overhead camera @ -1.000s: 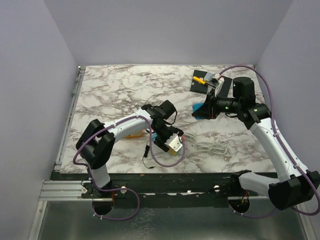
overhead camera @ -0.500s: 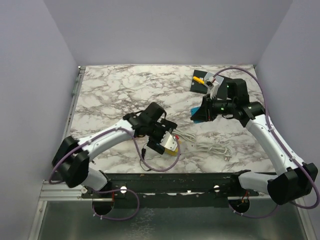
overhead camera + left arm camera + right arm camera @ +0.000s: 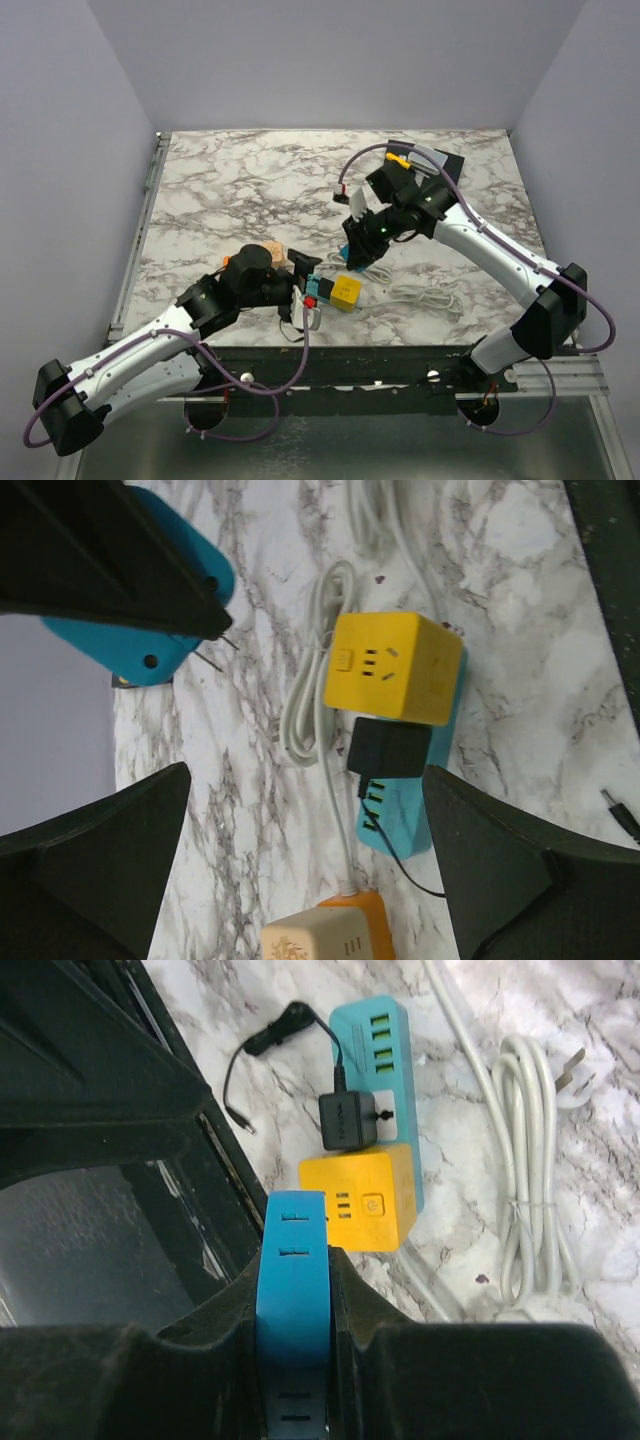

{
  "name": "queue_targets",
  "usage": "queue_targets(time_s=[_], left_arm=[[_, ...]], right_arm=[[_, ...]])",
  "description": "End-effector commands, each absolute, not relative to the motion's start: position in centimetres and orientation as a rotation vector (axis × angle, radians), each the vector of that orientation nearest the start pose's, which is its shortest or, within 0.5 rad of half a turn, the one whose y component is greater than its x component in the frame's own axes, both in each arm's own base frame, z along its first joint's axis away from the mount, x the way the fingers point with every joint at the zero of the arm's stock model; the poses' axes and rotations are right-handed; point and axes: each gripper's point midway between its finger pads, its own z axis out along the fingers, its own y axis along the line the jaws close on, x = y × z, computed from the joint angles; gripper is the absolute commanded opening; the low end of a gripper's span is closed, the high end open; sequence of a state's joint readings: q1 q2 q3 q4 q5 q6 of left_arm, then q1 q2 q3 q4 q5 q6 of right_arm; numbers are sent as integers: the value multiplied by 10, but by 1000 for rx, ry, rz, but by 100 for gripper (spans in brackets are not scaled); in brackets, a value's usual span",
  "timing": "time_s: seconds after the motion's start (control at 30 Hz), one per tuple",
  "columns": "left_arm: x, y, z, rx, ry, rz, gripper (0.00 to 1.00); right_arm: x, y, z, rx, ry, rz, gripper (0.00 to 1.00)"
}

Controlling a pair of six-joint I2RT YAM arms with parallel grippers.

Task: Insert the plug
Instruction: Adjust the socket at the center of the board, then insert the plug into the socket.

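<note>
The right gripper (image 3: pixel 292 1260) was clenched on a blue plug (image 3: pixel 292 1222), its two fingers pressed against the plug's flat sides. In the left wrist view two thin metal pins stuck out of the plug's free end and pointed down toward a yellow cube (image 3: pixel 392 667). They were apart from it, with bare marble between. From above, the plug hung just behind the cube, toward the far side of the table (image 3: pixel 230 190). How high it was above the surface I could not tell.

The left gripper (image 3: pixel 305 780) was spread wide and grasped nothing. It was raised well above the table at the near edge, just left of the cube, with its fingers (image 3: pixel 110 850) framing the cube in its own camera.

The cube's face with its socket slots and a small button looked up. It sat on one end of a teal strip (image 3: pixel 405 825). A black adapter (image 3: pixel 388 750) was plugged into that strip, touching the cube's side, and a thin black wire ran off from it. A coiled white cable (image 3: pixel 312 695) lay beside the cube. An orange-and-cream cube (image 3: pixel 322 930) stood near the strip's other end.
</note>
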State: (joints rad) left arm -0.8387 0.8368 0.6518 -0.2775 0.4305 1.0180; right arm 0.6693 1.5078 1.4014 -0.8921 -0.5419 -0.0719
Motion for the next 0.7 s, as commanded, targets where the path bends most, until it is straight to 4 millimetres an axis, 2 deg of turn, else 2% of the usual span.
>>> queue_targets(time_s=[0.0,0.13,0.33,0.43,0.5,0.57,0.6,0.67], left_arm=[[155,-255,168,1836,876,-328,99],[153,-253,166,1849,845,-299,97],[164,-233,160,1811,910,-169,81],[171,-220,158,1748,1001,-123,77],[175,-211,158,1682,1081,-106,79],[180,-201,161,1607,1153,-79,88],[182,-197,162,1569,1190,-72,96],[187,-190,165,1500,1259,-58,99]], right_arm=[[201,268,189,-1275,2419,740,1],[195,268,178,-1390,2462,634,1],[192,271,165,-1526,2481,547,1],[190,270,157,-1568,2496,505,1],[188,270,153,-1587,2507,495,1],[187,270,150,-1602,2513,483,1],[186,271,150,-1605,2510,483,1],[184,274,148,-1614,2501,482,1]])
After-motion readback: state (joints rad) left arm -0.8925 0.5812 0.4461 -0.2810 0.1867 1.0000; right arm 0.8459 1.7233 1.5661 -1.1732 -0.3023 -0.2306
